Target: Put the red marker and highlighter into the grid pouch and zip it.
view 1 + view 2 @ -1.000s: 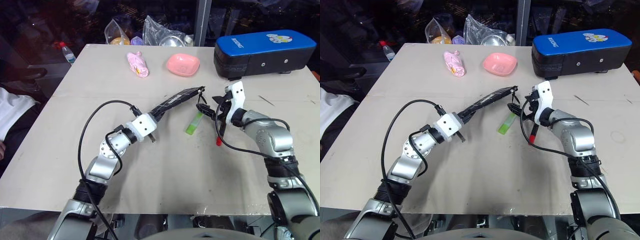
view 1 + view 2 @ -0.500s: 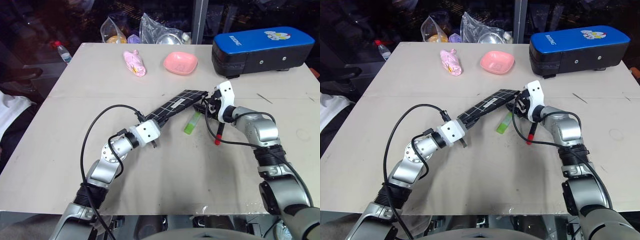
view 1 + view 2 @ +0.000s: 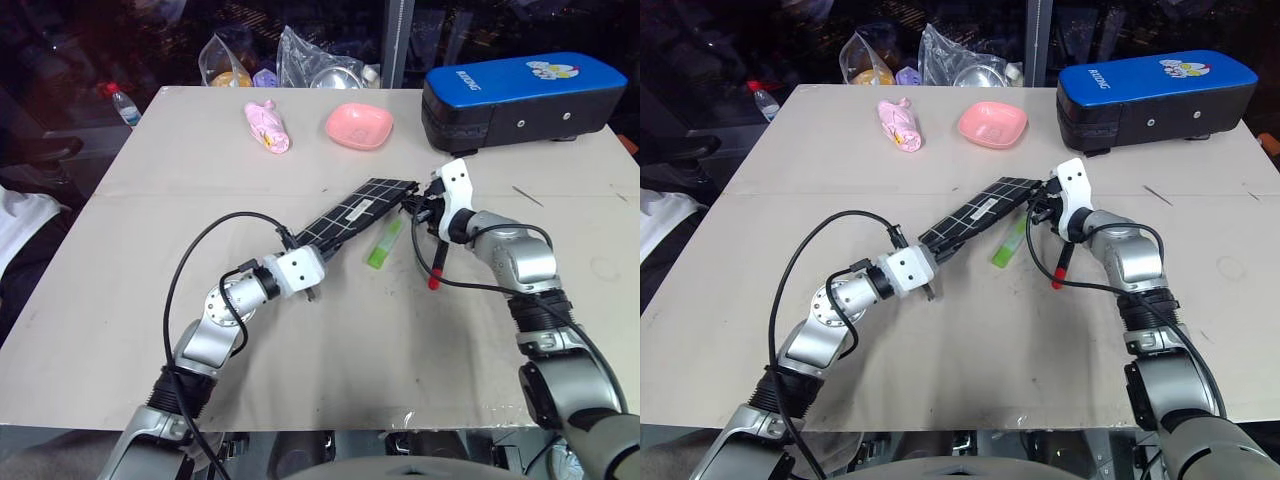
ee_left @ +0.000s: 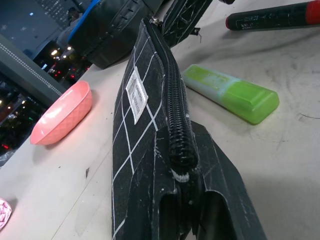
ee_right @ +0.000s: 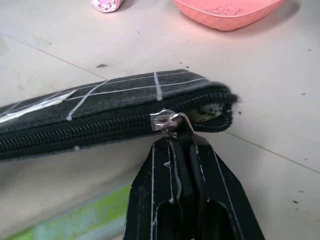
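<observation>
Beige table (image 3: 420,330): grid pouch (image 3: 352,213) clamped by left pincer (image 3: 312,252); right pincer (image 3: 418,205) pinching zipper pull (image 5: 172,125).

1. The grid pouch (image 3: 355,212) is flat black fabric with thin white grid lines and a small white label. It is held off the bench, slanting from the near left up toward the far right edge. Its zipper is almost fully closed, the silver pull (image 5: 167,121) near its far end.
2. The highlighter (image 3: 384,245), chunky lime green, lies on the bench just beside the pouch.
3. The black marker (image 3: 439,265), slim with a red end, lies near the highlighter, toward the right edge.
</observation>
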`<state>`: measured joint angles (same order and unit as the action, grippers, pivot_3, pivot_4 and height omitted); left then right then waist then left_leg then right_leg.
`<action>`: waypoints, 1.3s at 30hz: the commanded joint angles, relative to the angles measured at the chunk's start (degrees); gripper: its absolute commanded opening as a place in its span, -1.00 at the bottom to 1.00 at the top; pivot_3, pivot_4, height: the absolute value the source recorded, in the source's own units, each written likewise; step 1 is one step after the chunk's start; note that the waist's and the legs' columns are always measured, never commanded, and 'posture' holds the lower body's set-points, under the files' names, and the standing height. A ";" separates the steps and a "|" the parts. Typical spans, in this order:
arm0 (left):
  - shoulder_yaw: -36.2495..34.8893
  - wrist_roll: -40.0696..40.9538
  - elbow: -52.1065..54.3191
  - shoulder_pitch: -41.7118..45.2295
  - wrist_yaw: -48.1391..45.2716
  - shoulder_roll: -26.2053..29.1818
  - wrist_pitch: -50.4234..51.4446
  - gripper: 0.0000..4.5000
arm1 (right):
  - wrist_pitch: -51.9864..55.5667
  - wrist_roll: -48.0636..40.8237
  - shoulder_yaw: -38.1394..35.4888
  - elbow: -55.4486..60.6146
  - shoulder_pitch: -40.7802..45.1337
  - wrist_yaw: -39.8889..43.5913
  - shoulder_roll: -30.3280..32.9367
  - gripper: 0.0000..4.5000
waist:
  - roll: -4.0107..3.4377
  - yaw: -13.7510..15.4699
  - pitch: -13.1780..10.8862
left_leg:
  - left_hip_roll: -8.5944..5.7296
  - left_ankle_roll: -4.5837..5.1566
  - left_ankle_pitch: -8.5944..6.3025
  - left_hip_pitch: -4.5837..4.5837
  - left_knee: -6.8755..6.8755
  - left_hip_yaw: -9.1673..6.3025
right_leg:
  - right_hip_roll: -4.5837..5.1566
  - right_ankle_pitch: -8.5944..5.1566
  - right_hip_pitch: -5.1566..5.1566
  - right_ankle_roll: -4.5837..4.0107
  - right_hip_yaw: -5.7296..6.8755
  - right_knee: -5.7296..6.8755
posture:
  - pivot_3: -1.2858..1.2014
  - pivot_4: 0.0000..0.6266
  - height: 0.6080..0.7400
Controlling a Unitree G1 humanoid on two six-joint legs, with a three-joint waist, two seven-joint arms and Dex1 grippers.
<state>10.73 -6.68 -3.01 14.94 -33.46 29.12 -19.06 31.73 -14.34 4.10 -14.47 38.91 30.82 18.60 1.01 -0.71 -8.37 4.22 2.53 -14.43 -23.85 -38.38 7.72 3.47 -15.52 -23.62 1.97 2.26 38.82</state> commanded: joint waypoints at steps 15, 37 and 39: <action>-1.36 0.12 3.13 0.56 1.33 -1.32 0.79 -1.00 | -11.49 13.31 10.82 7.57 -0.18 7.97 5.11 -0.99 | -0.02 -0.06 -0.01 | 0.00 0.00 0.00 0.01 0.00 -0.01 | -0.01 0.00 -0.01 0.00 0.00 0.00 | 0.03 -0.52 1.00; -1.93 -0.64 1.56 -0.12 1.74 0.06 -0.24 -1.00 | -1.61 15.84 6.29 13.61 0.43 7.53 9.29 -0.99 | -0.04 0.00 -0.03 | 0.00 0.00 0.00 0.00 0.00 0.00 | 0.00 0.00 -0.01 0.00 0.00 0.00 | 0.03 -0.52 1.00; -2.02 -0.80 1.31 -0.12 1.84 0.20 -0.24 -1.00 | -0.67 15.73 6.51 14.70 -0.05 7.97 9.75 -0.99 | -0.04 -0.01 -0.03 | 0.00 0.00 0.00 0.00 0.00 0.00 | 0.00 0.00 -0.01 0.00 0.00 0.00 | 0.03 -0.52 1.00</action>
<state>9.52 -7.22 -2.84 14.85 -32.25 29.00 -18.31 30.35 1.73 12.44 -2.65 38.70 38.79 27.34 0.97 -0.71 -8.40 4.22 2.52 -14.43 -23.84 -38.38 7.72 3.47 -15.52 -23.63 1.97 2.26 38.81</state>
